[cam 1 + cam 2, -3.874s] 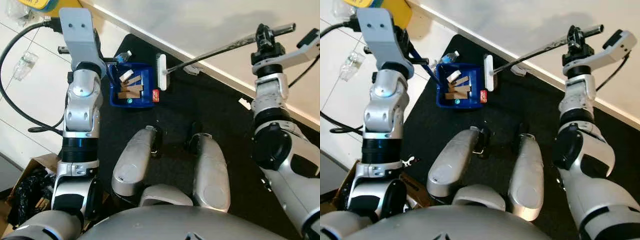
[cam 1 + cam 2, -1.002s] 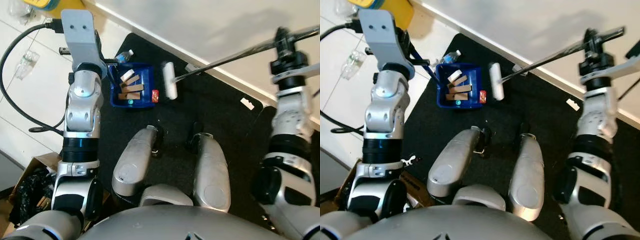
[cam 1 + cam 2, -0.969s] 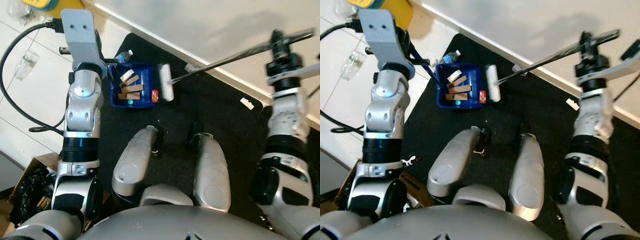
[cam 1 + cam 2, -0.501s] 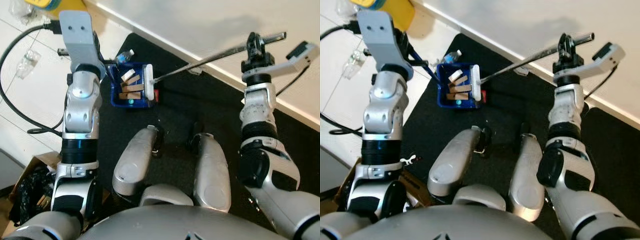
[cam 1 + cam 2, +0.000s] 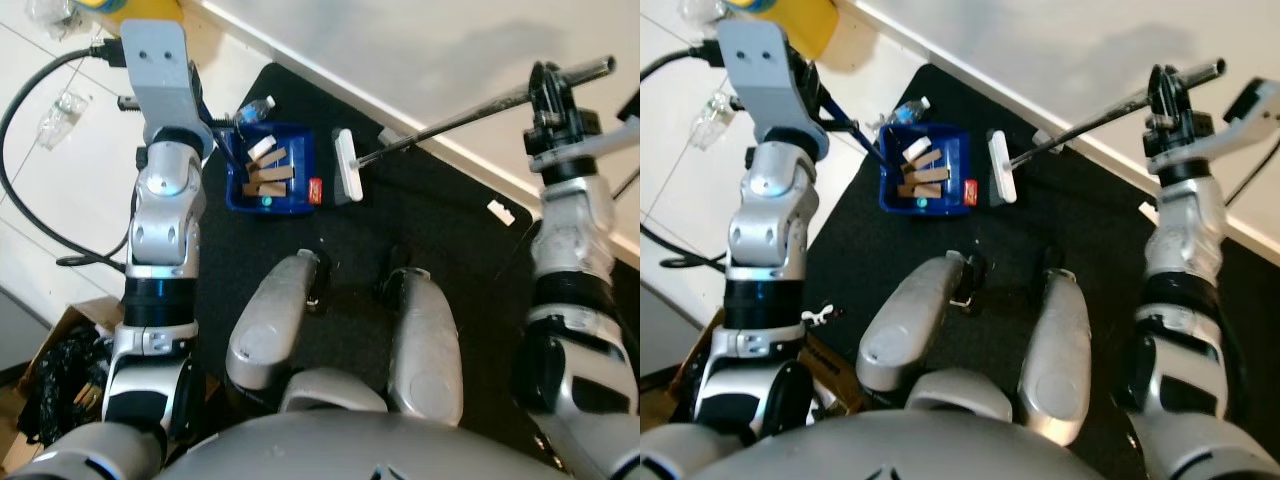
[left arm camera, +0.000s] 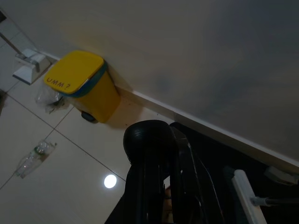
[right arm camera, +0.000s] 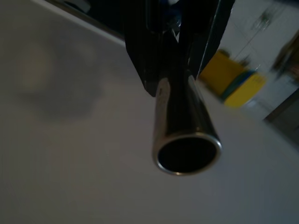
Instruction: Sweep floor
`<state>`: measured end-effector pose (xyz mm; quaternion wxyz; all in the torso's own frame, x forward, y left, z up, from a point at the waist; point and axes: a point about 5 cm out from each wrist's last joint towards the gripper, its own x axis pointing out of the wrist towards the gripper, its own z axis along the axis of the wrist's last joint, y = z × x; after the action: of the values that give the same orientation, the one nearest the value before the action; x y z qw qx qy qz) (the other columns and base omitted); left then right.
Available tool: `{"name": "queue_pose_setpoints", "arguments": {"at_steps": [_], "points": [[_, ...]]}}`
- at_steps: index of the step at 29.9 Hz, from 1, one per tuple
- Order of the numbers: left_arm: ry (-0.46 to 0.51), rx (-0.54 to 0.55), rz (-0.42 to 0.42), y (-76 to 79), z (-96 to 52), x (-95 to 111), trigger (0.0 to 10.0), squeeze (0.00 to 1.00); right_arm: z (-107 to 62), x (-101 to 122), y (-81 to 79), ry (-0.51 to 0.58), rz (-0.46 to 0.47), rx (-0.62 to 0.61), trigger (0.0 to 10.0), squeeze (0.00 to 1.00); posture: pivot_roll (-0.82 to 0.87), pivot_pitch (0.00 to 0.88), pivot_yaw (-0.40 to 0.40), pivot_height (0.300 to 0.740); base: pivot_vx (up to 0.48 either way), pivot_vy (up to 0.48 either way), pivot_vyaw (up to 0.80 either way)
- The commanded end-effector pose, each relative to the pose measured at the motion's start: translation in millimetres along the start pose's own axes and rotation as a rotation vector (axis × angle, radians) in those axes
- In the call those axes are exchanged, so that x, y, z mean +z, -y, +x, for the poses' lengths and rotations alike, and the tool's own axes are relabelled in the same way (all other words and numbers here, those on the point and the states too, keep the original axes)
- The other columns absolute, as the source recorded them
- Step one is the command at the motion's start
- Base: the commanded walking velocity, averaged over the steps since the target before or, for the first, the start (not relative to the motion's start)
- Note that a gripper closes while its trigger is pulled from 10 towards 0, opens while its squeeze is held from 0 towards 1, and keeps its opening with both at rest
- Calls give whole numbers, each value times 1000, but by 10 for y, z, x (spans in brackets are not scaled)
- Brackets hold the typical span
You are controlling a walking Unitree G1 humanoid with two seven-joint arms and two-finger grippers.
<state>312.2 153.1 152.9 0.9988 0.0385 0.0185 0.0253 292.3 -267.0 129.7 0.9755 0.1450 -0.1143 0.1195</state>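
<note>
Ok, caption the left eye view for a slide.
Right gripper holds broom beside blue dustpan on black mat.

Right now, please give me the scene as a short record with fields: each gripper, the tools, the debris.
left gripper: shut on dustpan handle
dustpan: blue, on black mat, holds small pieces
right gripper: shut on broom handle
broom head: white, beside the dustpan's open side
red piece: on mat between dustpan and broom head
yellow bin: by the wall
</note>
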Motion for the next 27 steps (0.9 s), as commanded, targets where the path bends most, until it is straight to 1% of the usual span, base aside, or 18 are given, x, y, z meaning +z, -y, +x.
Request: {"name": "queue_pose_setpoints", "arguments": {"at_steps": [1,3,5,6,8,9,10,11,13,14,15,18,19,20,21,22,25,27], "points": [[-150,-35,-1,52,-52,-324,10000,0,-37,24,-115,-14,-17,64,10000,0,332,347,108,740,0,0,0],[-152,-43,-3,75,-43,-328,10000,0,-26,33,-192,23,-10,64,10000,0,329,348,113,740,0,0,0],[-151,-55,-3,109,-37,-323,10000,0,42,-25,-217,70,-19,3,10000,0,331,345,117,740,0,0,0],[-151,-55,-3,109,-37,-323,10000,0,42,-25,-217,70,-19,3,10000,0,331,345,117,740,0,0,0],[-147,-60,-2,123,-32,-307,10000,0,107,-121,-251,89,-6,-39,10000,0,346,340,122,740,0,0,0],[-147,-61,-1,123,-29,-303,10000,0,118,-139,-261,90,-1,-44,10000,0,351,339,124,740,0,0,0],[-145,-59,1,110,-28,-297,10000,0,133,-207,-267,75,0,-70,10000,0,359,336,127,740,0,0,0],[-145,-59,1,110,-28,-297,10000,0,133,-207,-267,75,0,-70,10000,0,359,336,127,740,0,0,0],[-141,-46,10,47,-26,-286,10000,0,175,-399,-278,30,4,-145,10000,0,378,331,130,740,0,0,0],[-141,-46,10,47,-26,-286,10000,0,175,-399,-278,30,4,-145,10000,0,378,331,130,740,0,0,0],[-139,-39,14,14,-26,-283,10000,0,198,-472,-290,14,17,-186,10000,0,384,328,130,740,0,0,0],[-137,-29,18,-23,-26,-281,10000,0,264,-563,-298,8,82,-277,10000,0,389,325,129,740,0,0,0],[-137,-29,18,-23,-26,-281,10000,0,264,-563,-298,8,82,-277,10000,0,389,325,129,740,0,0,0],[-137,-28,18,-21,-26,-279,10000,0,297,-569,-306,17,116,-291,10000,0,389,325,129,740,0,0,0],[-137,-28,18,-21,-26,-279,10000,0,297,-569,-306,17,116,-291,10000,0,389,325,129,740,0,0,0],[-135,-32,16,7,-24,-276,10000,0,385,-587,-314,39,208,-330,10000,0,390,321,127,740,0,0,0],[-133,-37,15,27,-26,-274,10000,0,468,-625,-340,58,334,-359,10000,0,396,318,123,740,0,0,0],[-132,-37,15,28,-27,-274,10000,0,475,-628,-345,60,345,-359,10000,0,396,318,123,740,0,0,0]]}}
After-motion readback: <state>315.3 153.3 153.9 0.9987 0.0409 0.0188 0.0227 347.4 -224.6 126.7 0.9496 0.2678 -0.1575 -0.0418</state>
